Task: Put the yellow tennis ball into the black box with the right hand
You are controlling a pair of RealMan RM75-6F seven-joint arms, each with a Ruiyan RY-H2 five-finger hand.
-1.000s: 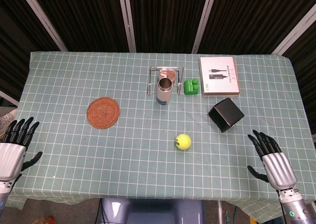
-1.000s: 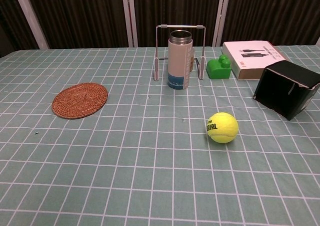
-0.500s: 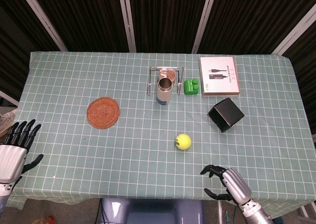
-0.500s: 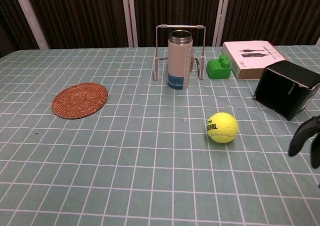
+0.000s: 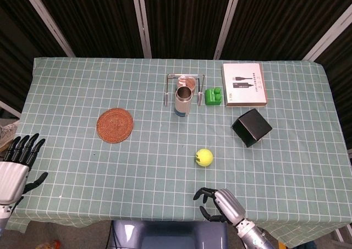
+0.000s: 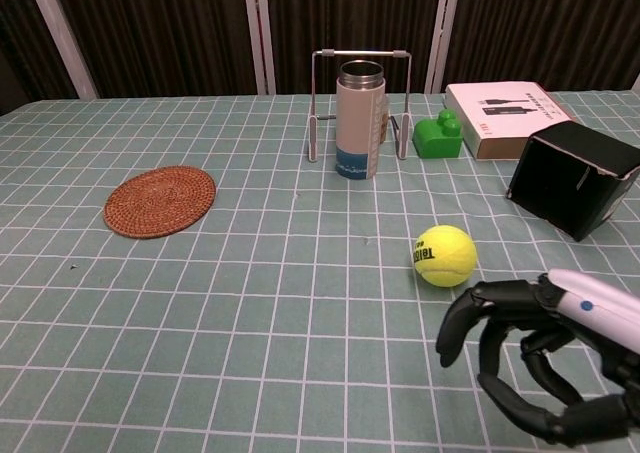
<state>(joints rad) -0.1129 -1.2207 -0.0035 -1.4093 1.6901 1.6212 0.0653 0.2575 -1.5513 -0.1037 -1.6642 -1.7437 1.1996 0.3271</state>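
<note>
Checked green cloth covers the worktop (image 5: 82,89), where the right robot hand (image 6: 535,358) hovers open and empty, fingers half curled, near the yellow tennis ball (image 6: 445,255).

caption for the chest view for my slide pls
Right hand, fingers half curled and empty, hovers near the yellow tennis ball; the black box lies beyond on the checked tablecloth.

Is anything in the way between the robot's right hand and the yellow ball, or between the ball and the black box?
Nothing visible. The right hand hangs open near the table's front edge, with only bare tablecloth between it and the tennis ball. From ball to black box the cloth is bare too.
</note>
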